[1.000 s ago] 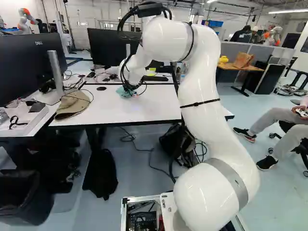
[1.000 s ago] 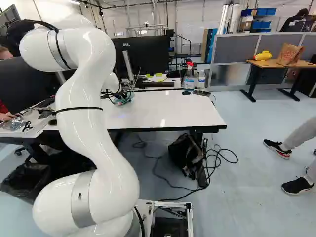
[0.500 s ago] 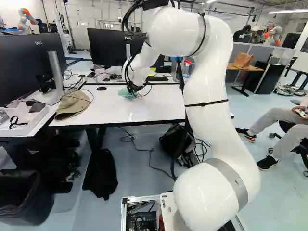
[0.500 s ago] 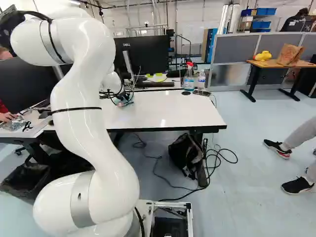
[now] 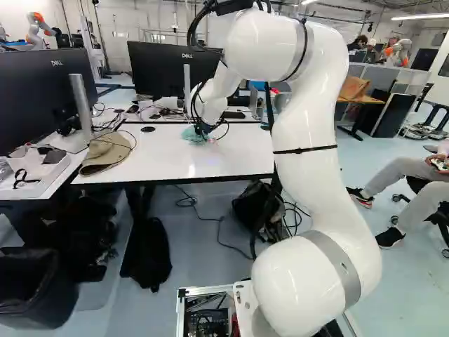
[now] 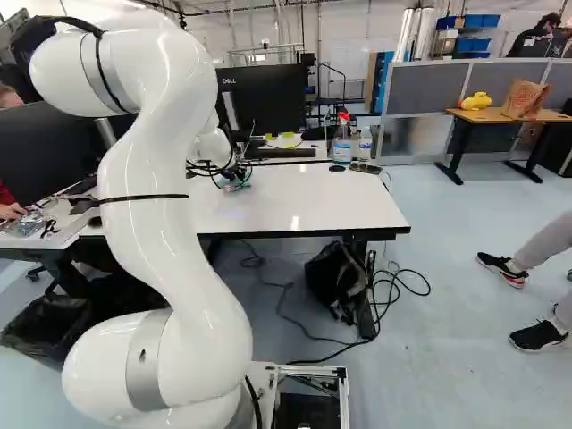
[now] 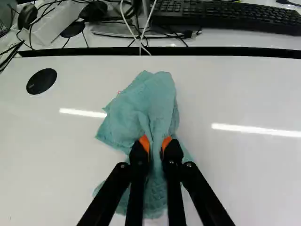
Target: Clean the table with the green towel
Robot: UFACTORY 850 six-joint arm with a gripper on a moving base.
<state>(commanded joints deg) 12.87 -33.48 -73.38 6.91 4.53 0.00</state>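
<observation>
At the middle of the left base view my gripper [image 5: 203, 131] is low over the white table [image 5: 161, 160], with the green towel [image 5: 191, 135] at its fingers. The wrist view shows the gripper [image 7: 156, 145] shut on a bunched fold of the towel [image 7: 146, 103], an orange pad pressing from each side. The crumpled cloth lies on the tabletop, spreading ahead of the fingers and back underneath them. In the right base view the towel [image 6: 234, 183] is partly hidden by cables and the wrist.
A black round disc [image 7: 41, 81] lies beside the towel. Beyond the table's far edge are a keyboard [image 7: 225, 14], cables and monitors [image 5: 168, 70]. A cap [image 5: 106, 153] rests at the left; a spray bottle [image 6: 341, 141] and another bottle [image 6: 365, 143] stand at the far right corner.
My arm has moved rightwards over the table, and the gripped towel has travelled with it. The base has stayed put.
</observation>
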